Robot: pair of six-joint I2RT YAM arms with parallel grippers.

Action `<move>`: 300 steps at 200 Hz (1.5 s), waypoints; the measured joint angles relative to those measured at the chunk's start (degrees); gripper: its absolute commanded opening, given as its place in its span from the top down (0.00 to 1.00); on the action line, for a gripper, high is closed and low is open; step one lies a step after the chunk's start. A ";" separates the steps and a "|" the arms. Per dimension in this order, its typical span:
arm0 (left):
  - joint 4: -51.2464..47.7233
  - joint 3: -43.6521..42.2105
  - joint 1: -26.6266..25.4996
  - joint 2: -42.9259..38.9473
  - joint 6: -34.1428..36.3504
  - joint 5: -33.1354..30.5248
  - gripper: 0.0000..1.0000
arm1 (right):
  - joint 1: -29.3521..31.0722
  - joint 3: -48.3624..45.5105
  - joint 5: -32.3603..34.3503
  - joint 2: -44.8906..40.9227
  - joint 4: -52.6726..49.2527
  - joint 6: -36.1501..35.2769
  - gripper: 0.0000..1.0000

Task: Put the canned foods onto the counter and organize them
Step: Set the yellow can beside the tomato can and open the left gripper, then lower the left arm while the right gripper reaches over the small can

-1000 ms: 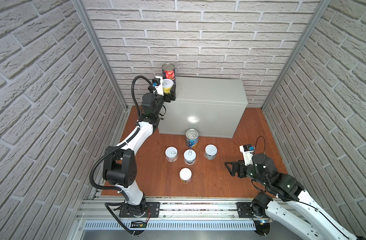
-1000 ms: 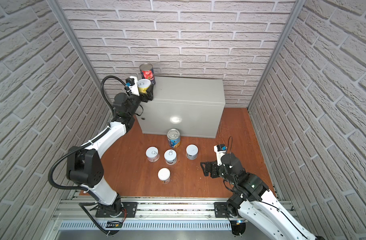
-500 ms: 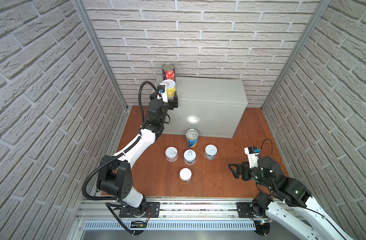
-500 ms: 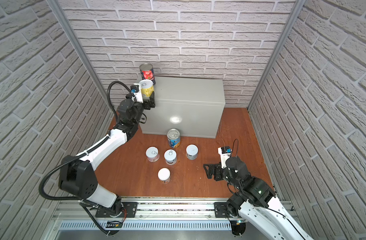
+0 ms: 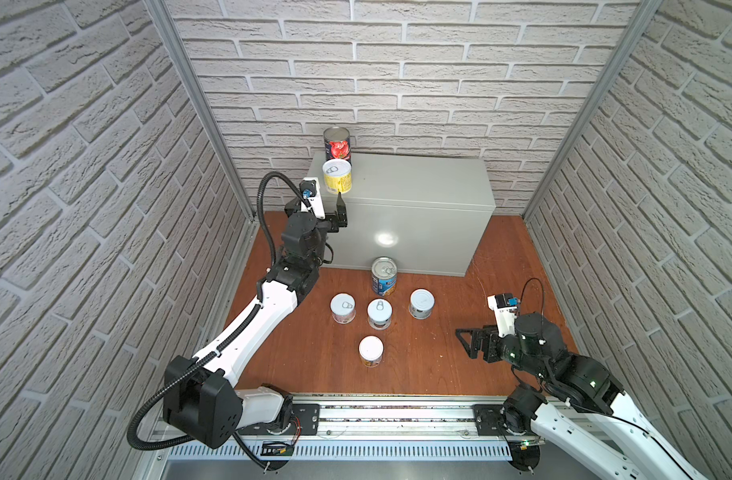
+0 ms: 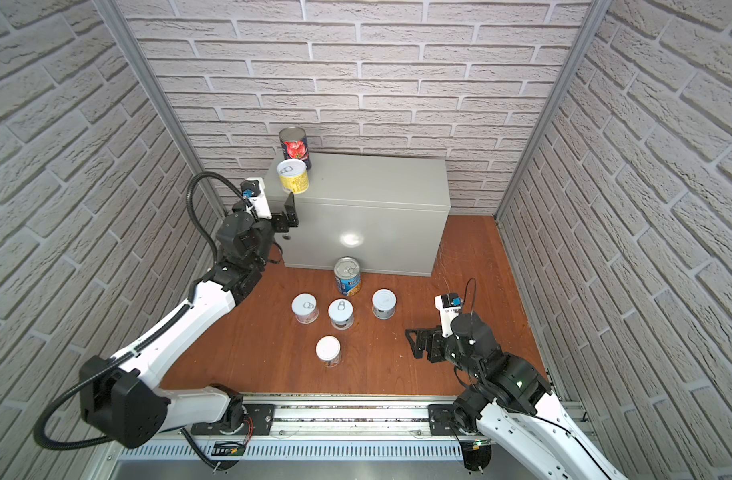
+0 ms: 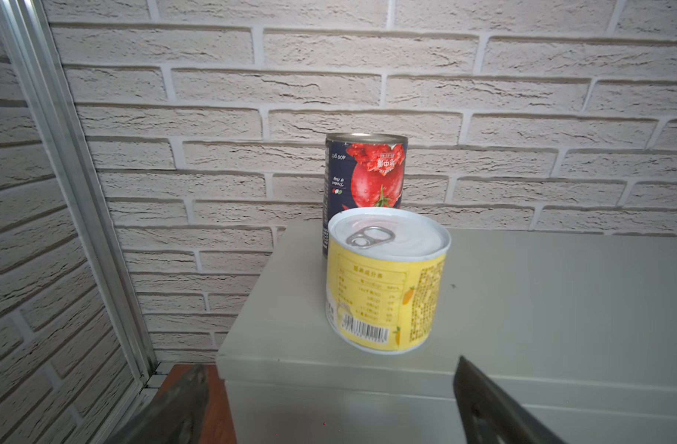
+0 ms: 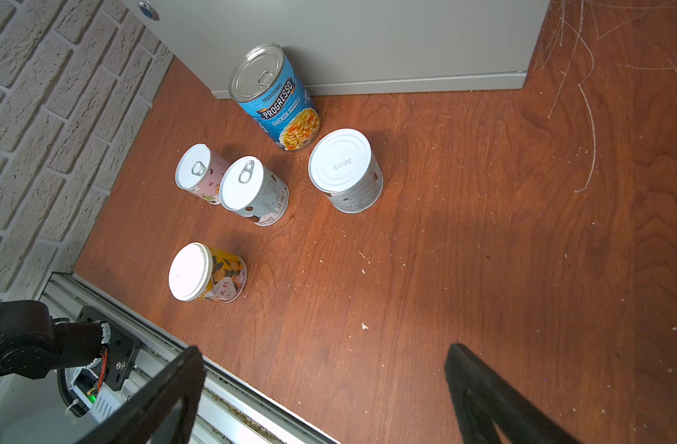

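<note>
Two of the canned foods stand on the left end of the grey counter (image 5: 414,183): a tall tomato can (image 5: 337,144) at the back and a short yellow can (image 5: 337,176) (image 7: 385,280) in front of it. My left gripper (image 5: 330,208) (image 7: 329,365) hangs open just off the counter's front left corner, clear of the yellow can. On the floor are the blue Progresso can (image 5: 384,276) (image 8: 275,96), three short pale cans (image 5: 343,308) (image 5: 379,313) (image 5: 421,303) and a yellow can with a white lid (image 5: 371,351) (image 8: 206,273). My right gripper (image 5: 466,343) (image 8: 324,348) is open and empty, low to the right of them.
Reddish-brown wooden floor (image 5: 418,374) lies between brick walls on three sides. A metal rail (image 5: 376,415) with both arm bases runs along the near edge. The Progresso can stands against the counter's front face (image 5: 397,241). Bare counter top stretches right of the two cans.
My left gripper has backed away from the yellow can; the can stays standing. The right arm has barely moved.
</note>
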 measured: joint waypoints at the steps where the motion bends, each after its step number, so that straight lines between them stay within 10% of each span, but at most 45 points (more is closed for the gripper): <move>1: -0.13 -0.09 -0.02 -0.13 -0.09 -0.04 0.02 | 0.00 0.00 -0.07 0.04 0.00 0.00 0.02; 190: -40.13 -13.90 -1.31 -28.22 -14.45 6.16 0.02 | 0.46 3.10 -9.25 20.76 14.29 3.13 0.05; 300: -50.97 -19.28 -1.31 -36.20 -17.68 12.11 0.02 | 13.90 6.78 -4.46 36.04 22.36 6.56 0.06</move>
